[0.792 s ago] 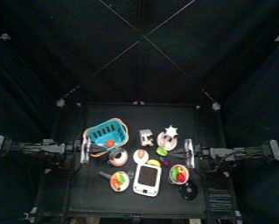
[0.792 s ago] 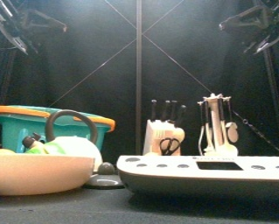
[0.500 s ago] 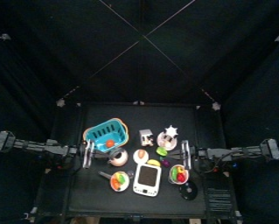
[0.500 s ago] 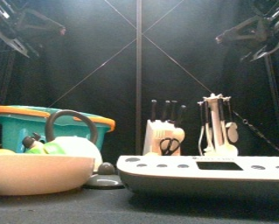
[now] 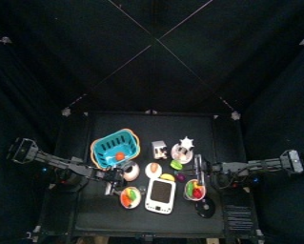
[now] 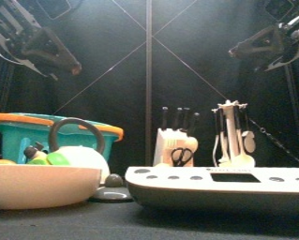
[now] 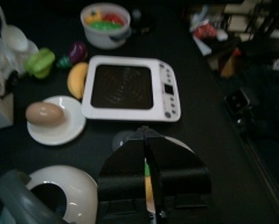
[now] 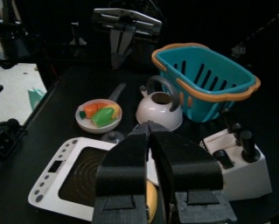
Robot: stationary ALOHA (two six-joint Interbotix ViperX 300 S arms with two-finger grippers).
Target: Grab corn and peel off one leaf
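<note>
The corn [image 5: 171, 174] lies in the pan left of the white scale. In the left wrist view only a sliver of yellow and green shows between the jaws. The pan's wall mostly blocks it in the front view, and it shows clear of the jaws in the right wrist view. My left gripper [image 5: 99, 173] [image 6: 67, 67] [image 7: 148, 145] hangs high over the table's left side, jaws a narrow slit apart, holding nothing. On the other side my right gripper [image 5: 196, 172] [image 6: 235, 52] [image 8: 149, 131] hangs somewhat higher, shut and empty. Neither touches the corn.
A blue basket [image 5: 112, 146] [image 8: 207, 79] stands back left, with a white kettle [image 5: 129, 172] [image 6: 71, 155] in front. A pan [image 5: 129, 197], scale [image 5: 162, 193] [image 7: 128, 87], egg plate [image 7: 51, 118], knife block [image 6: 177, 146], utensil holder [image 6: 233, 136] and a red-and-green bowl [image 5: 195, 189] crowd the table.
Both arms have folded and come down: in the front view each gripper has dropped from the upper corner and swung inward toward the table's middle. Nothing on the table has moved.
</note>
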